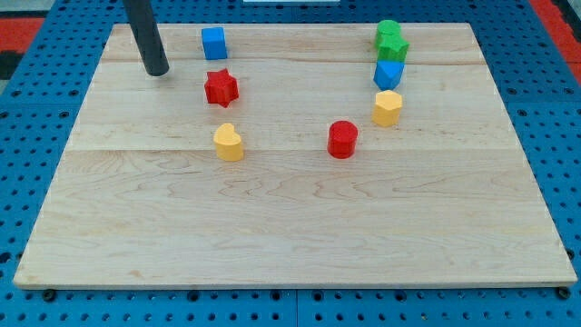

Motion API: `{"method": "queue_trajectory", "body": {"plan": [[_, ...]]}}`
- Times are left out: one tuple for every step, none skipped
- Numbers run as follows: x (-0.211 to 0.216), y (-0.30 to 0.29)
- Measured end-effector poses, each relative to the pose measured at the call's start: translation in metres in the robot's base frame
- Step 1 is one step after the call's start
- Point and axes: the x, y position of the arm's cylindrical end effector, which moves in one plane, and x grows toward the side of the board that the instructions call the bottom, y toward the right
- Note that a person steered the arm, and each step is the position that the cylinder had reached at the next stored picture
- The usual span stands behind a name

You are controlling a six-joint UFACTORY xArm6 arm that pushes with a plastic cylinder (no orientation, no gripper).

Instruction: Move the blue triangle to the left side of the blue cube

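Note:
The blue cube (214, 42) sits near the view's top, left of centre. The blue triangle (388, 74) sits at the upper right, just below two green blocks and above a yellow block. My tip (157, 71) rests on the board at the upper left, left of the blue cube and a little lower, apart from it. It is far from the blue triangle.
A red star (221, 88) lies below the blue cube. A yellow heart-like block (229, 143) lies below it. A red cylinder (343, 139) is near centre. Two green blocks (390, 40) and a yellow hexagon (387, 107) flank the triangle. The wooden board (290, 227) lies on blue pegboard.

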Motion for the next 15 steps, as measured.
{"method": "queue_trajectory", "body": {"plan": [[0.000,0.000],[0.000,-0.001],[0.000,-0.001],[0.000,-0.001],[0.000,0.002],[-0.005,0.036],[-0.008,0.076],[-0.008,0.122],[-0.007,0.168],[0.032,0.204],[0.061,0.247],[0.058,0.280],[0.051,0.302],[0.051,0.330],[0.049,0.348]]}}
